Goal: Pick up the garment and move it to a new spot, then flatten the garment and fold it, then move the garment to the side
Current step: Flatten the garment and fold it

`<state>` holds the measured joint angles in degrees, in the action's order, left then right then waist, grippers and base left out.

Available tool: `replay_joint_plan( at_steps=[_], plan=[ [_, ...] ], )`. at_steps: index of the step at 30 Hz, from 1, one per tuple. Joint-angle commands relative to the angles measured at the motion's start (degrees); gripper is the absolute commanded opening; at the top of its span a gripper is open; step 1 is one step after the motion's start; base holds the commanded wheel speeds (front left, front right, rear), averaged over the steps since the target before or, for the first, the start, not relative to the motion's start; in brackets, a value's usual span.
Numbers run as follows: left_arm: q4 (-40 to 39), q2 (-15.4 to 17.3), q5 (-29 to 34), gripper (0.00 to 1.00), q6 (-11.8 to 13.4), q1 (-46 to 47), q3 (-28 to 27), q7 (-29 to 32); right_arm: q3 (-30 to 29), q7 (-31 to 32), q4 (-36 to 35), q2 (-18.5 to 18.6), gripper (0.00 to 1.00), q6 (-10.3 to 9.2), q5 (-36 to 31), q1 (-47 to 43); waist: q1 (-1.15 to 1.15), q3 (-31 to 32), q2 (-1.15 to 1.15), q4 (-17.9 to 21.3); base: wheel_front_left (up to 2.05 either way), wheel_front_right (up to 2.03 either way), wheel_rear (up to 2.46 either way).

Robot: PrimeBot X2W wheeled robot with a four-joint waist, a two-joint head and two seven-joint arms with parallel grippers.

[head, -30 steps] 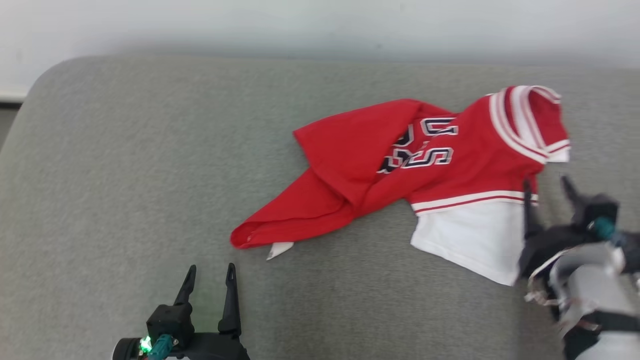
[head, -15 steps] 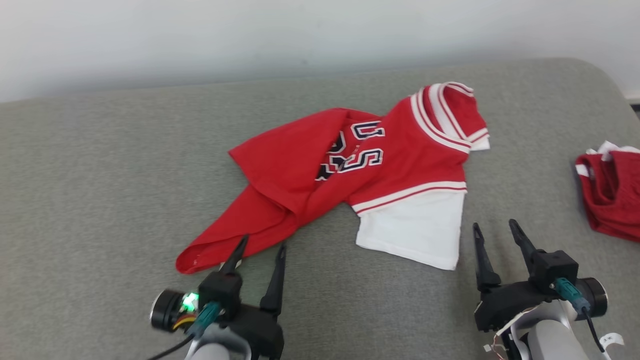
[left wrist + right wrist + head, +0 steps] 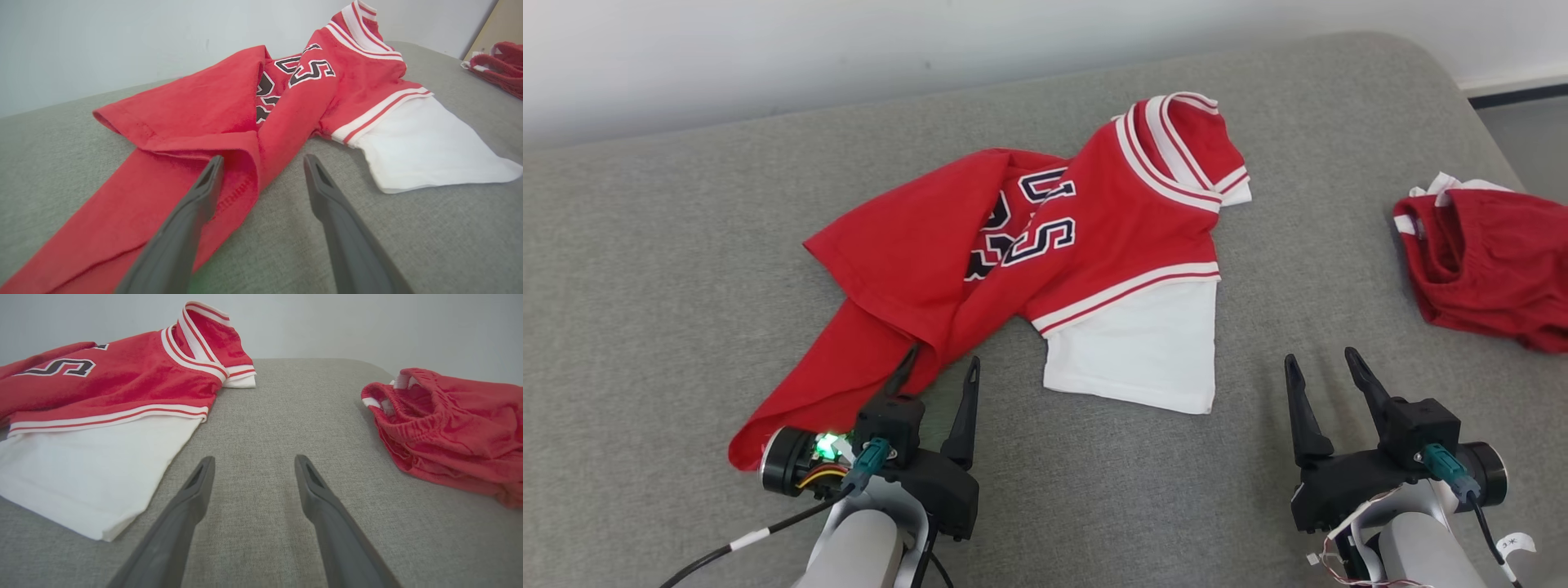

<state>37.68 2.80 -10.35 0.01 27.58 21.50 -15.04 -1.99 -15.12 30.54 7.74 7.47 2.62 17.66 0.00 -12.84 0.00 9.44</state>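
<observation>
Head view: a grey fabric-covered worktop (image 3: 645, 286) is seen against a pale wall (image 3: 849, 49). The red garment (image 3: 1094, 237) is laid crumpled at its centre, long axis diagonal, hem near left, striped collar far right. The left gripper (image 3: 941, 359) jaws are held wide at its near edge; the right gripper (image 3: 1321, 357) jaws are wide, empty.
</observation>
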Motion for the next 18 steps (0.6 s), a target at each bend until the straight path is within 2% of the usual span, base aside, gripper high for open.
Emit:
replay_joint_plan(
  at_steps=[1, 11, 12, 13, 14, 18],
  plan=[
    [0.12, 0.13, -0.11, 1.0, 0.24, 0.43, -0.25, -0.2, -0.07, 0.04, 0.05, -0.07, 1.0, 0.03, 0.22, 0.19, 0.0, -0.84, 0.0, 0.93, 0.0, 0.0, 0.0],
    [-0.72, 0.14, -0.31, 1.0, 0.42, 0.15, -1.48, -0.2, 0.05, 0.03, -0.48, -0.47, 1.0, 0.03, -0.06, 0.74, 0.0, -1.83, 0.0, 0.62, 0.0, 0.0, 0.0],
    [-0.76, 0.14, -0.25, 0.9, 0.38, 0.31, -1.53, -0.2, 0.13, 0.03, -0.52, -0.52, 1.0, 0.03, 0.02, 0.81, 0.0, -1.94, 0.0, 0.56, 0.0, 0.0, 0.0],
    [-0.85, 0.14, -0.16, 0.4, 0.43, 0.59, -1.66, -0.2, 0.24, 0.03, -0.51, -0.55, 1.0, 0.03, 0.11, 0.83, 0.0, -2.03, 0.0, 0.49, 0.0, 0.0, 0.0],
    [-0.93, 0.14, -0.24, 0.0, 0.5, 0.79, -1.87, -0.2, 0.35, 0.03, -0.52, -0.56, 1.0, 0.03, 0.16, 0.85, 0.0, -2.13, 0.0, 0.47, 0.0, 0.0, 0.0],
    [-4.31, 0.13, 1.14, 0.0, 0.45, 1.24, -2.81, -0.2, 0.48, 0.03, -0.48, -0.57, 1.0, 0.03, 0.35, 0.94, 0.0, -2.63, 0.0, 0.41, 0.0, 0.0, 0.0]
  ],
)
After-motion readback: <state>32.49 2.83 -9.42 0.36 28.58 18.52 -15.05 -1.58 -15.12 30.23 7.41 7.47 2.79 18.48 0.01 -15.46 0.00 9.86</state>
